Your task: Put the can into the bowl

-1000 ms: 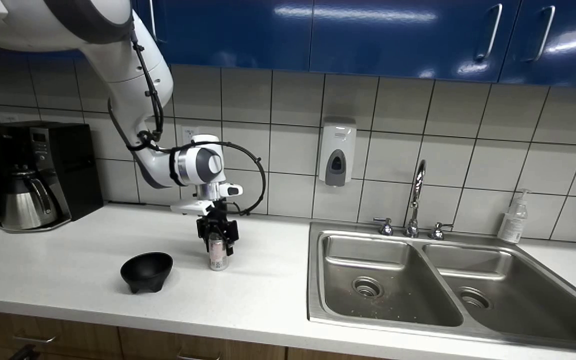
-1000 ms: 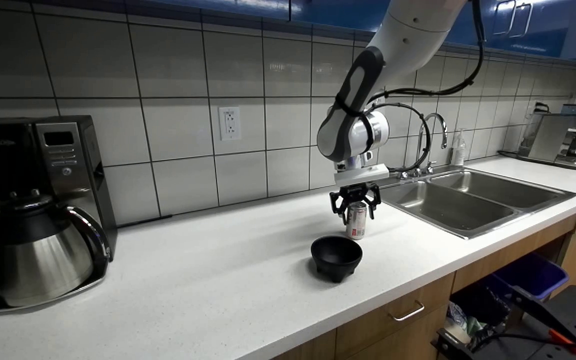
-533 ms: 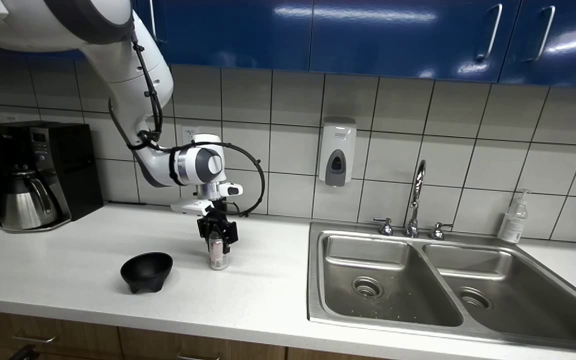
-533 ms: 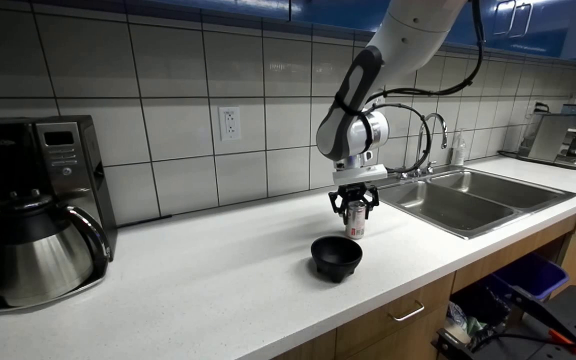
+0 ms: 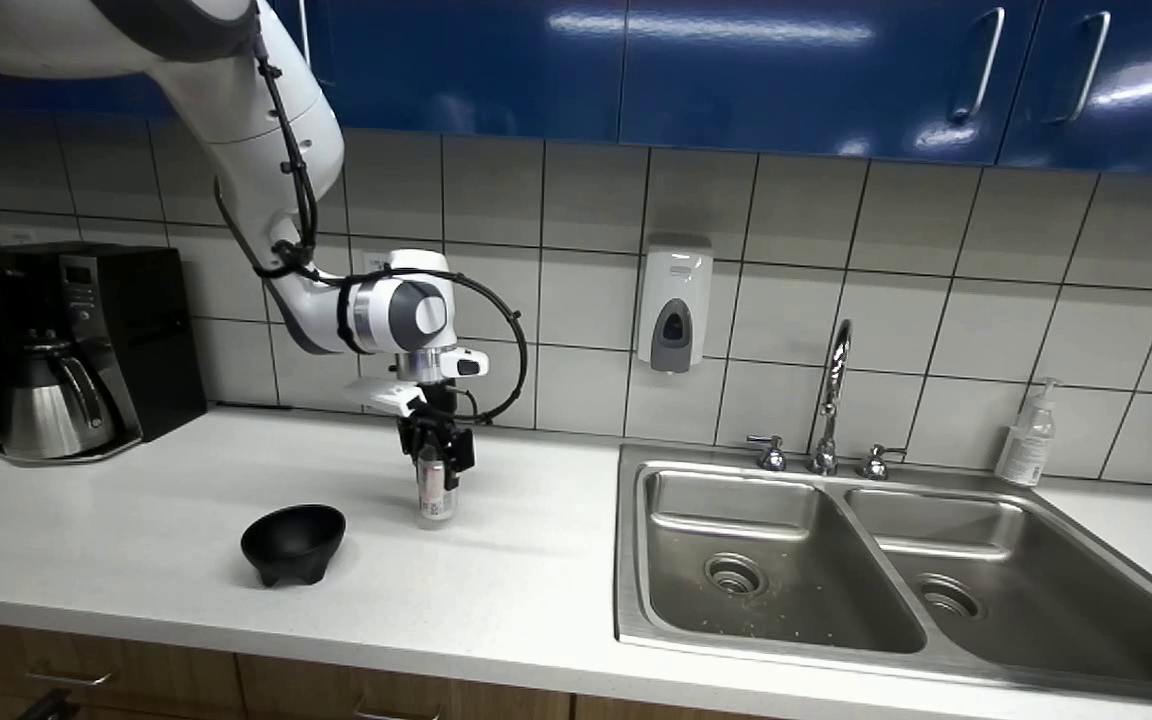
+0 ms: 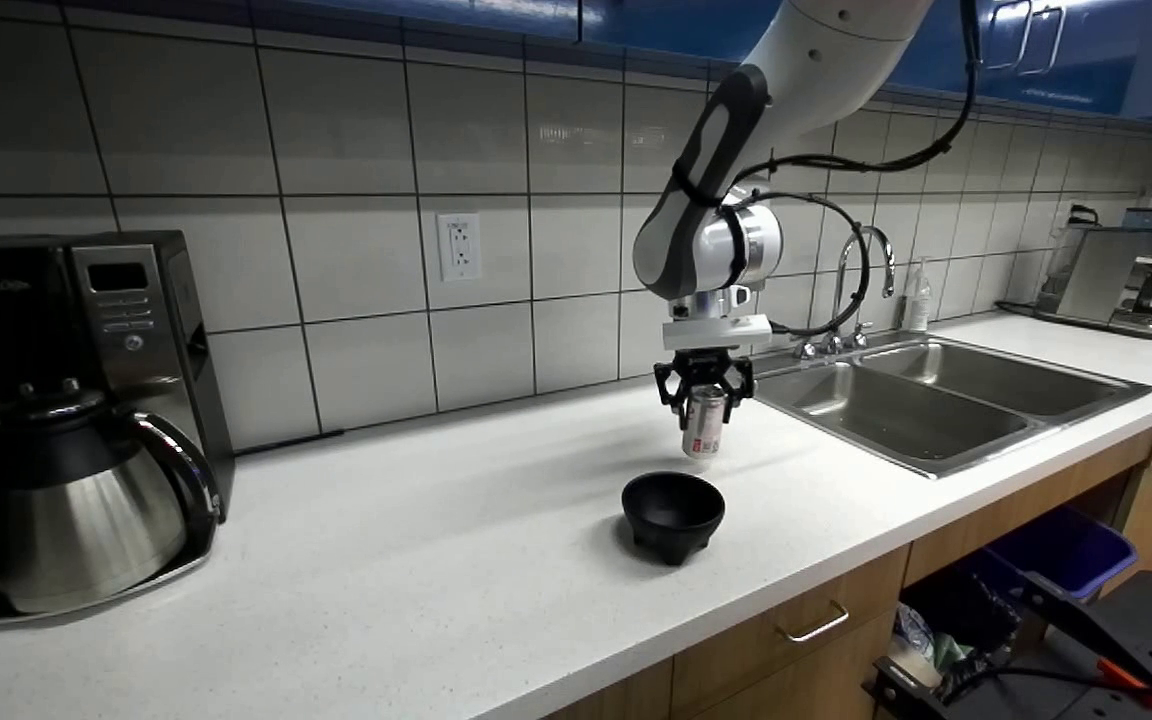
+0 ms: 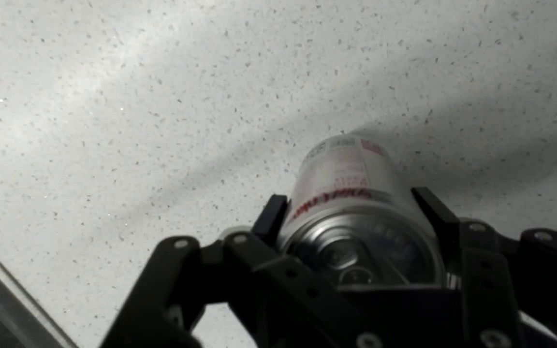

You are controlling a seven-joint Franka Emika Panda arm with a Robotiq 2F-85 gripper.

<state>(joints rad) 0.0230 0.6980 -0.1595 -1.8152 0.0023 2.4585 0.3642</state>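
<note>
The can (image 6: 704, 437) is a silver cylinder with a reddish label, upright or nearly so. My gripper (image 6: 704, 416) is shut on its upper part from above, with one black finger on each side. In both exterior views the can's base looks slightly above the counter. In the wrist view the can (image 7: 339, 169) sits between the fingers, with its top and pull tab partly covered by the gripper body. The black bowl (image 5: 293, 540) stands on the counter to the left of the can (image 5: 433, 497). The bowl (image 6: 673, 515) looks empty and is out of the wrist view.
The double steel sink (image 5: 636, 560) lies to the right of the can. A coffee maker with a steel carafe (image 6: 86, 510) stands at the left end of the counter. The counter's front edge (image 6: 736, 600) runs near the bowl. A tiled wall (image 6: 356, 260) rises behind.
The arm and gripper have moved up a little. The can has risen with the gripper off its earlier spot on the counter. The fingers have closed in on the can. The bowl has not moved.
</note>
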